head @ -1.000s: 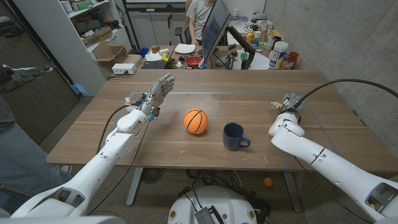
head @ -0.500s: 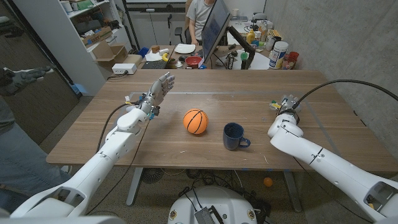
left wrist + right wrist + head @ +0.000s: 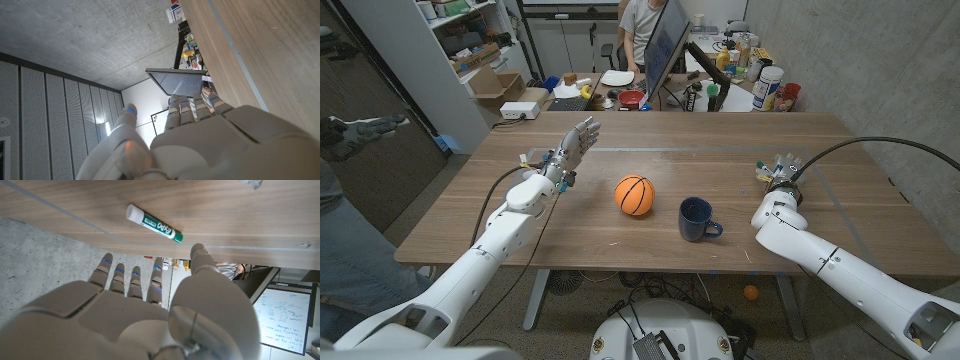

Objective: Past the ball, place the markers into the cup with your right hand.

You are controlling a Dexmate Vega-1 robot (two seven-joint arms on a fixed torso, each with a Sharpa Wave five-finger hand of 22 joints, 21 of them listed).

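Head view, taken from left to right: the left hand [image 3: 573,148] is hovering over the table [image 3: 620,240] with fingers extended and apart, holding nothing, likely parked clear of the work; next the orange ball [image 3: 634,195] is sitting beside the dark blue cup [image 3: 697,218], which is standing upright with its handle toward the right arm. Farthest right, the right hand [image 3: 782,170] is reaching with fingers spread and nothing in its grasp toward a marker [image 3: 154,223], white-bodied with a green label and cap, lying on the wood beside its thumb, apparently lining up for a pickup.
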